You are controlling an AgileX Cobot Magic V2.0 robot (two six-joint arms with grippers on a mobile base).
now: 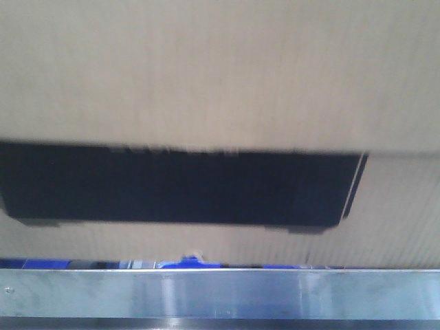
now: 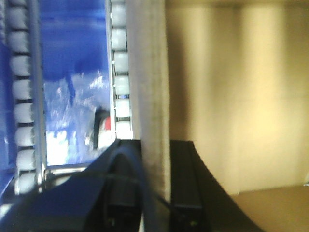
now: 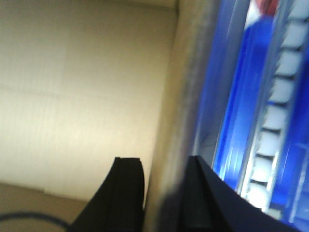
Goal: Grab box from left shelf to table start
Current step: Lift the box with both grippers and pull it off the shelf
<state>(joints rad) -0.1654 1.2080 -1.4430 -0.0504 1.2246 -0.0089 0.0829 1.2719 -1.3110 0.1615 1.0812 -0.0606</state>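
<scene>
The box [image 1: 220, 69] is tan-brown cardboard with fine ribbed lines, and it bears a black panel [image 1: 179, 185] edged by a thin white line. The shelf rail [image 1: 220, 292] is brushed silver. The rollers [image 2: 21, 87] are white beside a blue surface [image 2: 72, 48], and the left gripper [image 2: 152, 145] and right gripper [image 3: 161, 159] are black.

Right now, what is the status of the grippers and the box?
Left gripper and right gripper each clamped on a wall of the box. Box fills front view, above shelf rail. No obstruction seen.
</scene>
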